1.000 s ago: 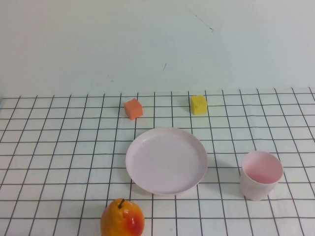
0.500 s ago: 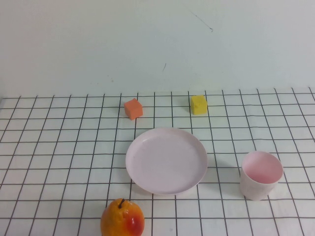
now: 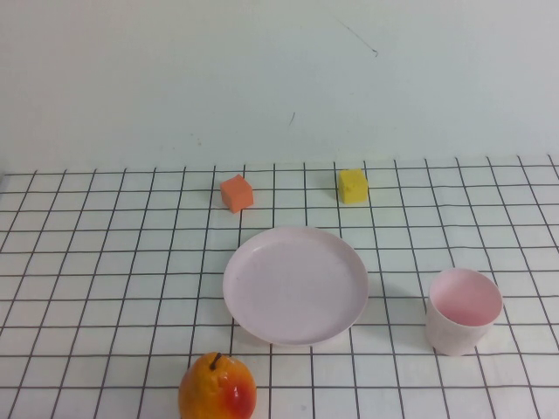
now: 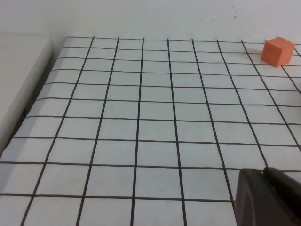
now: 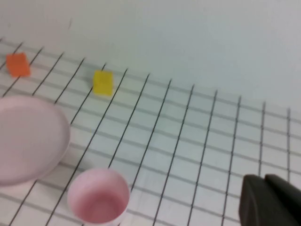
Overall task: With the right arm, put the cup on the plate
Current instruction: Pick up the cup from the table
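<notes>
A white surface (image 3: 105, 288) ruled with a black grid is seen from the high view, with no arm reaching into that view. Nearest the robot on the left side, a rounded orange-and-red fruit with a dark stem (image 3: 217, 387) is cut off by the lower edge. Farther back, a small orange foam-like cube (image 3: 237, 193) is set near the wall, and the same cube is picked up at the far corner of the left wrist view. Only a dark corner of the left pincer (image 4: 268, 197) is shown there, held low over bare grid, well apart from everything else; it is clenched, and it is judged to be parked, since the job belongs to the other arm.

At the centre, the round, shallow pale pink plate with a raised rim (image 3: 295, 285) is lying flat and bare, ready to receive the load. Behind it, a small yellow block (image 3: 353, 185) is set near the wall. To the right, the small pale pink handleless plastic cup (image 3: 462, 311) is standing upright, mouth up, near the plate but clear of its rim.

The right pincer (image 5: 270, 200) is glimpsed only as a dark edge in its own wrist view, off to one side of the cup and not touching it; it is clenched. The cup is judged not yet grasped.
</notes>
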